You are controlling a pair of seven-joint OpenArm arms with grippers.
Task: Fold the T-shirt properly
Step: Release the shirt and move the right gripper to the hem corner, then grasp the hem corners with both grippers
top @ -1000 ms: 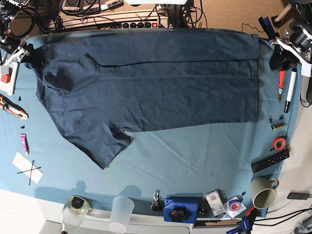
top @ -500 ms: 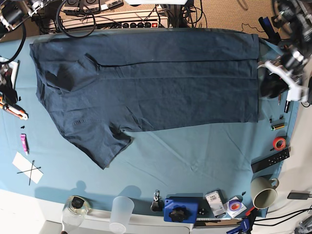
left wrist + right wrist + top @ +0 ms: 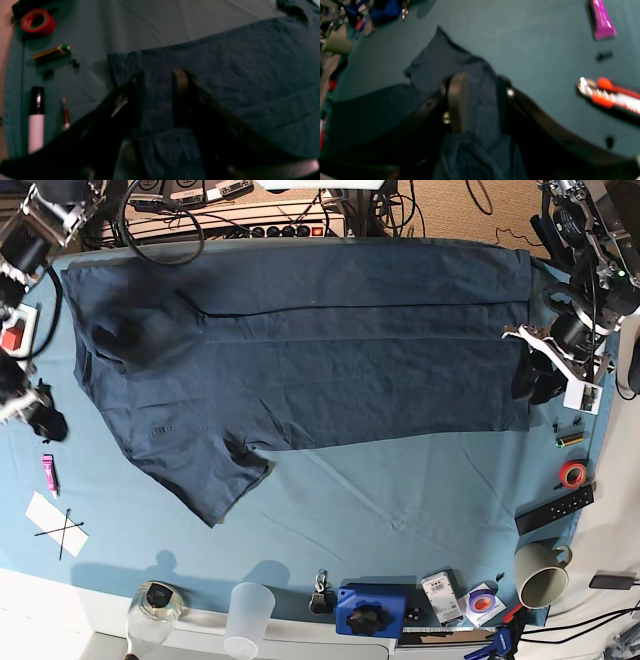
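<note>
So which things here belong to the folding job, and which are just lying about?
Part of the job:
- T-shirt
- left gripper
- right gripper

Just lying about:
- red tape roll
- mug
- plastic cup
- pink tube
- remote
- paper with a cross

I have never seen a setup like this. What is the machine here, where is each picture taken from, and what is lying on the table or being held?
It is a robot with two arms, each ending in a two-fingered gripper. One picture looks down on the whole table; the other two come from cameras on the wrists. A dark blue T-shirt lies spread on a teal tablecloth, with a mug, a plastic cup and a roll of red tape around it. The left gripper hangs over the shirt's edge, fingers apart. The right gripper also has cloth between its fingers; whether either pinches is unclear.
</note>
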